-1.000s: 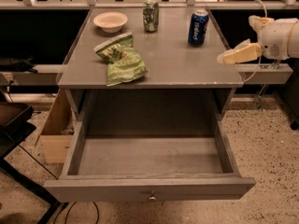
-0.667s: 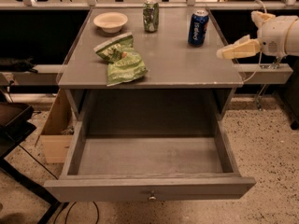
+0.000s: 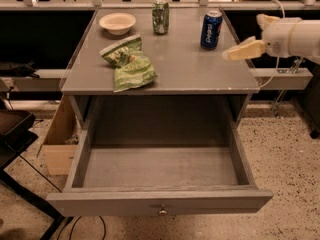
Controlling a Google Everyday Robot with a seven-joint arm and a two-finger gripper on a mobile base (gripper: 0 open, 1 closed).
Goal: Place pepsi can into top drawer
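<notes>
The pepsi can (image 3: 211, 29), dark blue with a silver top, stands upright at the back right of the grey table top (image 3: 190, 69). The top drawer (image 3: 160, 202) is pulled fully out below the table top; its inside shows nothing in it, and its small knob (image 3: 162, 211) sits at the front centre. My gripper (image 3: 243, 37) comes in from the right above table height, just right of the can and apart from it. Its cream fingers (image 3: 245, 50) are spread open and hold nothing.
A green can (image 3: 160, 16) and a white bowl (image 3: 117, 22) stand at the back of the table. A green chip bag lies at the left middle. A cardboard box (image 3: 57, 144) sits on the floor left of the drawer, next to dark chair legs (image 3: 20, 184).
My gripper has moved left, closer to the pepsi can. The can, the drawer and the other items have not moved.
</notes>
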